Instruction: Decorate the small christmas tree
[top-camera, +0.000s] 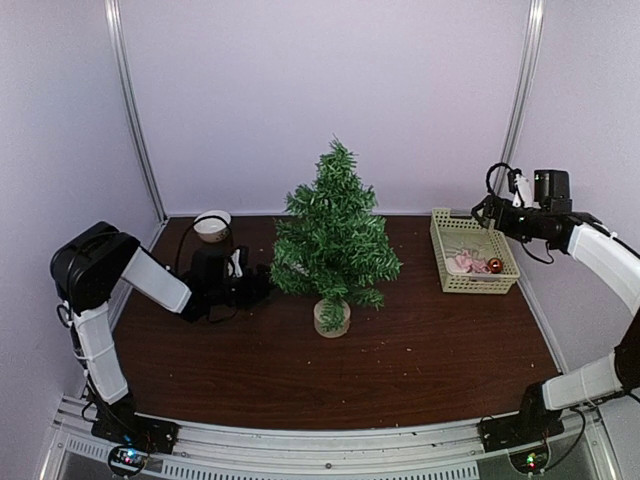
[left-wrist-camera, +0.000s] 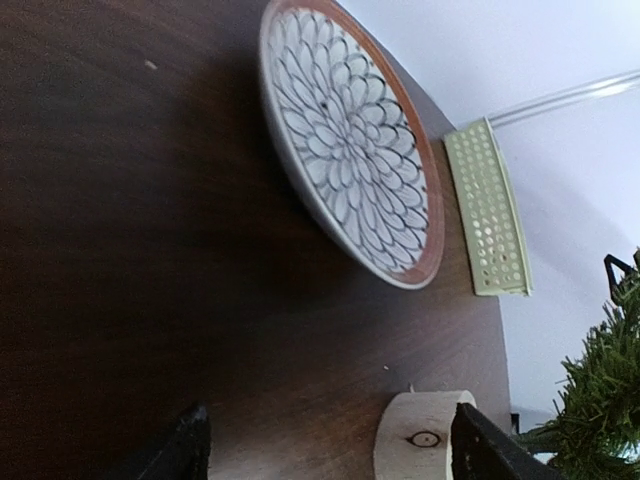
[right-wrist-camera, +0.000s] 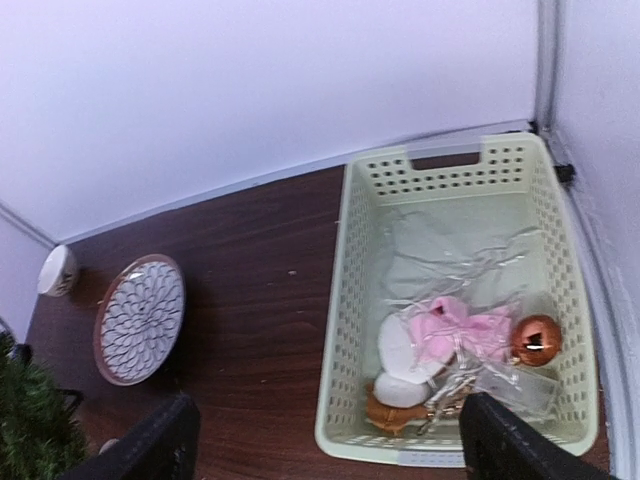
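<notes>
The small christmas tree (top-camera: 335, 235) stands upright mid-table on its pale base (top-camera: 332, 318), with no ornaments showing on it. My left gripper (top-camera: 252, 285) lies low on the table just left of the tree, open and holding nothing. In the left wrist view the base (left-wrist-camera: 425, 440) shows beyond the open left gripper (left-wrist-camera: 335, 455), close to the right finger (left-wrist-camera: 490, 455). My right gripper (top-camera: 490, 212) hovers open over the basket (top-camera: 440, 250). Between the tips of the right gripper (right-wrist-camera: 325, 450) the basket holds a pink ornament (right-wrist-camera: 460, 335), a copper ball (right-wrist-camera: 537, 340) and white pieces (right-wrist-camera: 405, 365).
A patterned plate (right-wrist-camera: 140, 318) lies on the table behind the tree, and it also shows as the plate (left-wrist-camera: 350, 140) in the left wrist view. A small white cup (top-camera: 212, 225) stands at the back left. Crinkled clear plastic (right-wrist-camera: 450, 250) lines the basket.
</notes>
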